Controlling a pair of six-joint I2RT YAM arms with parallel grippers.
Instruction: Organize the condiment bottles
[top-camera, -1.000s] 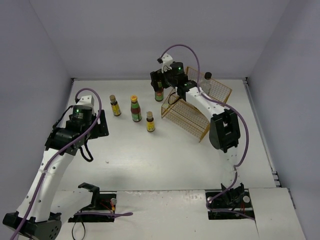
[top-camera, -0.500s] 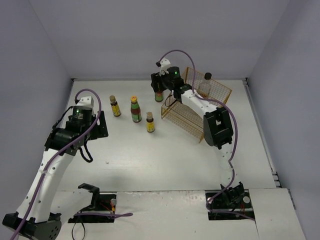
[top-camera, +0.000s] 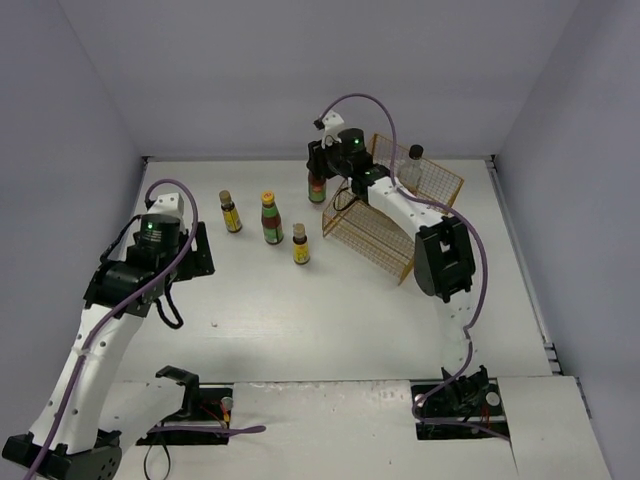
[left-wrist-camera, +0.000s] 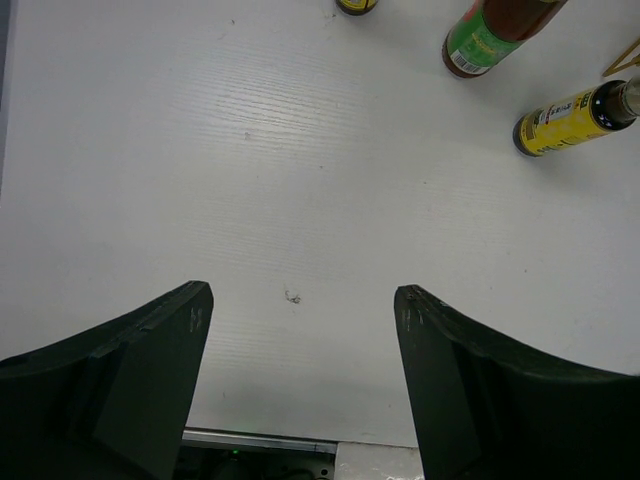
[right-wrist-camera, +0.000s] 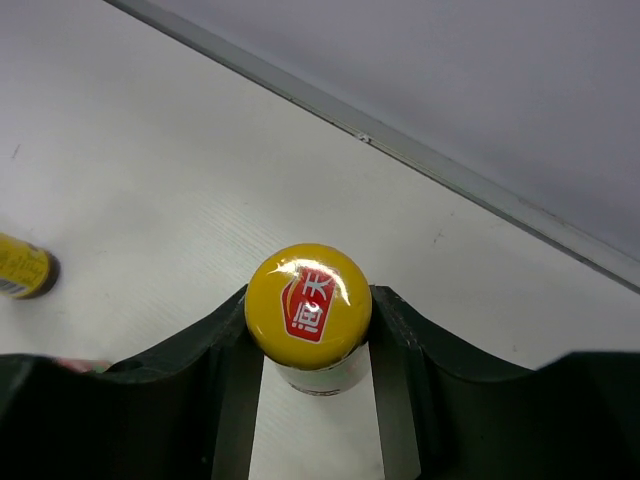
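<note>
My right gripper (right-wrist-camera: 308, 322) is shut on a dark bottle with an orange-yellow cap (right-wrist-camera: 308, 305), both fingers pressed against the cap. Seen from above, that bottle (top-camera: 318, 188) stands upright at the back of the table, just left of the wire basket (top-camera: 372, 238). A tall clear black-capped bottle (top-camera: 411, 168) stands in the basket. To the left stand a short yellow-label bottle (top-camera: 231, 212), a dark orange-capped one with a green label (top-camera: 271, 219) and another short yellow-label one (top-camera: 300, 245). My left gripper (left-wrist-camera: 303, 300) hangs open over bare table, well short of them.
The orange wire basket sits at the back right with its open side facing left. The table's back edge (right-wrist-camera: 400, 145) and the wall run close behind the held bottle. The left wrist view catches the green-label bottle (left-wrist-camera: 488, 38) and a yellow-label bottle (left-wrist-camera: 572, 118).
The right gripper's fingers closed in from wide open onto the orange-capped bottle beside the basket. The left arm shifted slightly; its gripper stayed open.
</note>
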